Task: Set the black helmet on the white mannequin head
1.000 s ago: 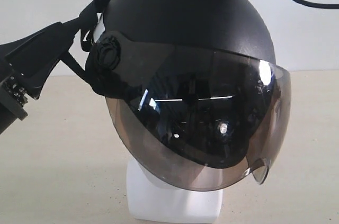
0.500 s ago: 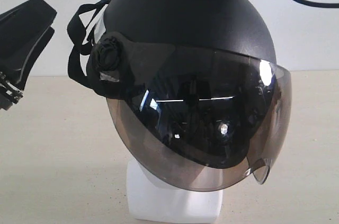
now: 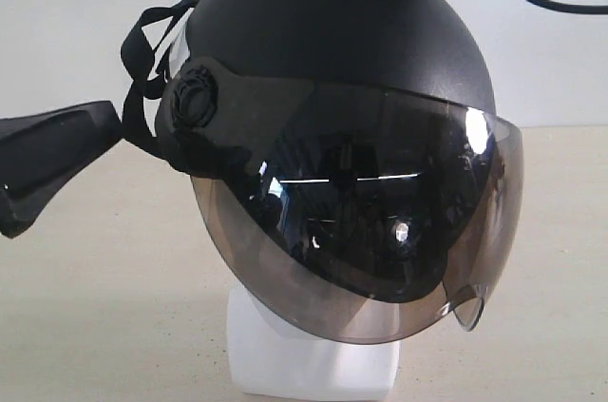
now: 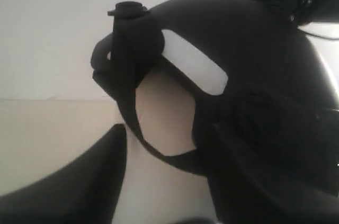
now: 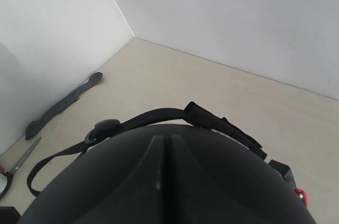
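**Item: black helmet** (image 3: 342,60). Matte round shell, open face. A large smoky bubble visor (image 3: 380,240) is down and glints with reflections. A ribbed round pivot knob sits at the side. The helmet is seated on the white mannequin head (image 3: 304,369), of which only the neck and base show beneath the visor.

**Change:** A second ago the left gripper (image 3: 109,126) was clamped on the chin strap (image 3: 142,60) beside the helmet. Now the strap hangs free in loops. The gripper's tip is just beside the strap, lower than half a second ago. Its jaws are parted and hold nothing. The helmet has not shifted.

**Right gripper** (image 5: 165,155): its fingers are pressed together with nothing between them, lying against the helmet's crown.

**Surroundings:** beige table (image 3: 95,307) under the helmet. A black cable (image 3: 541,1) loops in front of the wall behind the helmet. A dark flat strip (image 5: 63,105) lies at the wall's foot, well apart from the helmet. Nothing blocks the visor.
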`<state>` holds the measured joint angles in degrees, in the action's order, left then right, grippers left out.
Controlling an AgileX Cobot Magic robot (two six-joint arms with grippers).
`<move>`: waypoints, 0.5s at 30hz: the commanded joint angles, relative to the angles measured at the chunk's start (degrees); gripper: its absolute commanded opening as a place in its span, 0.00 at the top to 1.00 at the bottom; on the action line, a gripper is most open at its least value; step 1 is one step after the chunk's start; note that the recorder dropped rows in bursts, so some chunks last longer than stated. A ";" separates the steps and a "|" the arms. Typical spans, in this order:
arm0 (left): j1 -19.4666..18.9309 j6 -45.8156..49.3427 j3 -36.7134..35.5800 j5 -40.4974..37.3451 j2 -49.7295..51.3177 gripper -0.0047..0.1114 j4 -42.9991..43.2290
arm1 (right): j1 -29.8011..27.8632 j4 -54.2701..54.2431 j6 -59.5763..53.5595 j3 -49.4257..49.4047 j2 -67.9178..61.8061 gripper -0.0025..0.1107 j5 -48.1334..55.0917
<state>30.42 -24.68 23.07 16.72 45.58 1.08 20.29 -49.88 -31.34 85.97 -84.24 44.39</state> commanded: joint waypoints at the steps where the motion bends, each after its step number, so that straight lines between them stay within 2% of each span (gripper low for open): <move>1: -1.24 5.08 6.67 -10.99 -0.34 0.57 -0.23 | 0.31 2.67 -0.26 -1.31 -0.38 0.98 7.25; 6: -6.01 7.60 12.92 -19.19 2.76 0.57 0.00 | 0.31 2.67 -0.26 -1.31 -0.38 0.98 7.25; 15: -6.66 7.82 14.58 -22.50 3.75 0.57 0.00 | 0.31 2.67 -0.26 -1.31 -0.38 0.98 7.14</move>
<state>23.94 -17.27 37.22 -3.64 48.84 1.08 20.29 -49.88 -31.34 85.97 -84.24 44.51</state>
